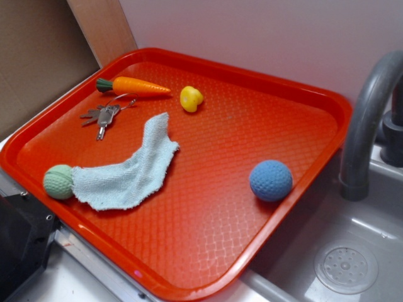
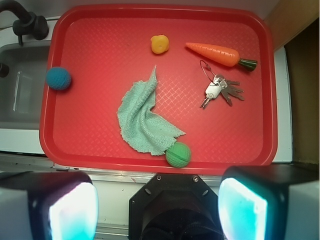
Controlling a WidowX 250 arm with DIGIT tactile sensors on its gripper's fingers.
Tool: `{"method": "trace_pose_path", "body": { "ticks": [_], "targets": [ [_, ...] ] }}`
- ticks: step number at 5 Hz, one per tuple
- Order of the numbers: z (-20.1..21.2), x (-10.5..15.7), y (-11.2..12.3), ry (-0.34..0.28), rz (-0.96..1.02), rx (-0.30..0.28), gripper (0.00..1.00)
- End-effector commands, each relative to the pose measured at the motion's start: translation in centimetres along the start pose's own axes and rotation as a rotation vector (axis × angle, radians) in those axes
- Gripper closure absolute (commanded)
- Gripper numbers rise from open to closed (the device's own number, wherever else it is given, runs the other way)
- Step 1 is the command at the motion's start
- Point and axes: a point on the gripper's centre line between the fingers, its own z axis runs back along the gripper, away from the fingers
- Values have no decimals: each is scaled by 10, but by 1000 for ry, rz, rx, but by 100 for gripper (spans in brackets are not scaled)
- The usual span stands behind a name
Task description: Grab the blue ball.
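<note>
Jaws: the gripper point(image 2: 157, 207) shows in the wrist view only, its two pads wide apart at the bottom corners of the frame. Nothing sits between them and they touch nothing. It hangs above the near rim of the red tray point(image 2: 150, 162).

Tray contents, all lying loose:
- Green ball point(image 2: 178, 154), closest to the gripper, touching one end of a pale green cloth point(image 2: 144, 116).
- Bunch of keys point(image 2: 220, 90) beside a toy carrot point(image 2: 219, 54).
- Small yellow toy point(image 2: 159, 44) near the far rim.
- The blue ball point(image 2: 58, 78), alone at the tray's edge on the sink side, well apart from the gripper and the other items.

View differences: the exterior view shows the blue ball point(image 1: 271, 180) resting just inside the rim, with the grey faucet point(image 1: 368, 119) and sink drain point(image 1: 345, 267) beyond. The gripper is outside that frame.
</note>
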Motion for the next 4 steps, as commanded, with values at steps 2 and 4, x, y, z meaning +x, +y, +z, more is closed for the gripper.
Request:
{"method": "trace_pose_path", "body": {
  "ticks": [2,4],
  "targets": [
    [-36,36,-50,-46,-239,-159,0],
    [-68,44,-140,-99,-744,-236,0]
  ]
}}
